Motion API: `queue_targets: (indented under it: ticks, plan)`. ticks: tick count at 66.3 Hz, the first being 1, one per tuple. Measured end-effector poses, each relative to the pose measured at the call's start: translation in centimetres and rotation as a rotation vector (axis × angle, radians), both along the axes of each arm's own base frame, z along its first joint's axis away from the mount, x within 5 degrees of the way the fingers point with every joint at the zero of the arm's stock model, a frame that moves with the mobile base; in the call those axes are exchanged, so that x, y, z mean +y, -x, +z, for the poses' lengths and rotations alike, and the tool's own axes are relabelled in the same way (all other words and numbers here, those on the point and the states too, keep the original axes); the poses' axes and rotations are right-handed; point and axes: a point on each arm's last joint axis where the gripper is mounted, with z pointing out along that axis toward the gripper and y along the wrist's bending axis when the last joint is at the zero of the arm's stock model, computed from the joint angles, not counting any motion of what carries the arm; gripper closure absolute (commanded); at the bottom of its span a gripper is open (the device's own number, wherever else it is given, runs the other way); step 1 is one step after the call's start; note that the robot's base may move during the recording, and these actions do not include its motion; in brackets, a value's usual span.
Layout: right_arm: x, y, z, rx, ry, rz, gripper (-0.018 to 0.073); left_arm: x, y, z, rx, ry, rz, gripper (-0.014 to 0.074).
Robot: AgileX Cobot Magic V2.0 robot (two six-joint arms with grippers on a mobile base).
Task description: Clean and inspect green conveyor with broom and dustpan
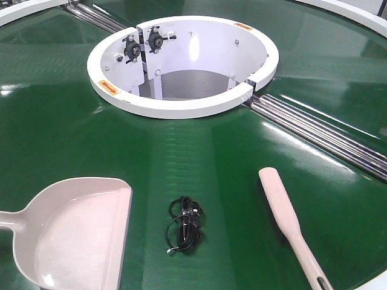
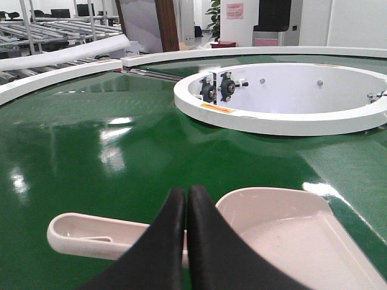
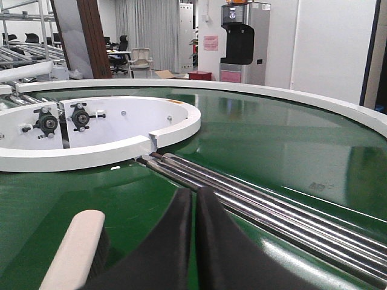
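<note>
The green conveyor [image 1: 199,157] fills the front view, with its white ring hub [image 1: 181,109] at the back and chrome roller strips [image 1: 326,136] running to the right. The dustpan [image 1: 72,235] lies at the near left, mouth to the right. The broom [image 1: 284,211] lies at the near right, handle toward me. Neither gripper shows in the front view. My left gripper [image 2: 185,192] is shut and empty, just above the dustpan's handle [image 2: 91,232], with the pan [image 2: 290,235] to its right. My right gripper [image 3: 195,192] is shut and empty, with the broom [image 3: 75,248] to its left.
A small bundle of black cable [image 1: 184,225] lies on the belt between dustpan and broom. The chrome rollers [image 3: 272,208] pass just ahead and right of my right gripper. The hub's opening holds black bearing blocks [image 1: 142,43]. A white outer rim [image 2: 54,75] edges the belt.
</note>
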Motion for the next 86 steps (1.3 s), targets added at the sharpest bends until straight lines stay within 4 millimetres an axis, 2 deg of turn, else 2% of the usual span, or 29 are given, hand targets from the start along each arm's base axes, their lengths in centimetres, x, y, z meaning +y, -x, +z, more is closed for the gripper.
queue_targets:
  ticks: [69, 86]
  plan:
    - [0.0, 0.0, 0.1, -0.006, 0.0, 0.0, 0.0564, 0.0, 0.0, 0.1, -0.009, 0.002, 0.0, 0.0619]
    - [-0.1, 0.2, 1.9, -0.208, -0.013, -0.009, 0.0564, 0.0, 0.0, 1.0, -0.113, 0.028, -0.002, 0.0619]
